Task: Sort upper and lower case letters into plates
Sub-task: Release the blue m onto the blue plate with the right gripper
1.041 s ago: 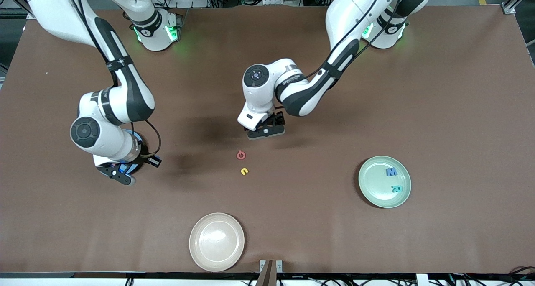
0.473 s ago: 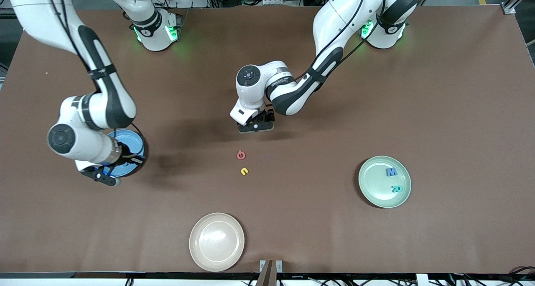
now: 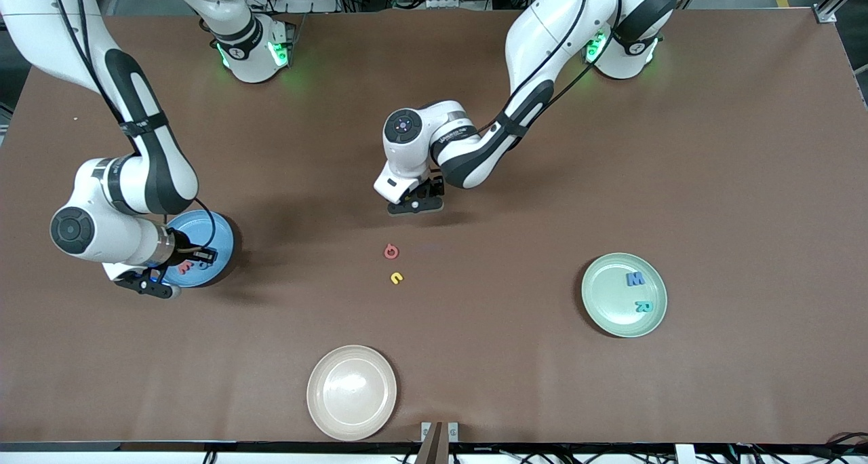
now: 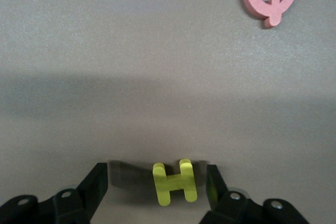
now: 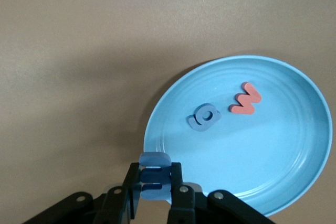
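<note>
Yellow plastic sits between your left tool's [image 4: 157, 192] fingers: a small H [image 4: 175, 182] lying flat on the worktop [image 3: 515, 376]. The fingers straddle it with a gap on each side and have drawn in from their widest over the last second, so the pinch is under way but not yet made. That arm has also crept a little toward the right arm's end and settled low. A pink Q [image 3: 391, 251] and a yellow u-shaped letter [image 3: 397, 278] wait just nearer the front camera than that tool.

Your right tool [image 5: 155, 184] is clamped on a blue letter [image 5: 154, 174], too edge-on to read. In the last second this arm has swung outward toward its own end of the worktop, uncovering the blue plate [image 5: 294, 177]. The tool now hangs at the plate's rim, not above its middle. Inside lie a blue letter [image 5: 204, 117] and a red w [image 5: 245, 98].

The green plate [image 3: 603, 301] holds a blue M [image 3: 635, 279] and a teal R [image 3: 643, 306], so capitals go there and the H probably belongs with them. The beige plate [image 3: 332, 410] is empty. You likely need to bring the right tool back over the blue plate before releasing, or the letter may land on the rim.
</note>
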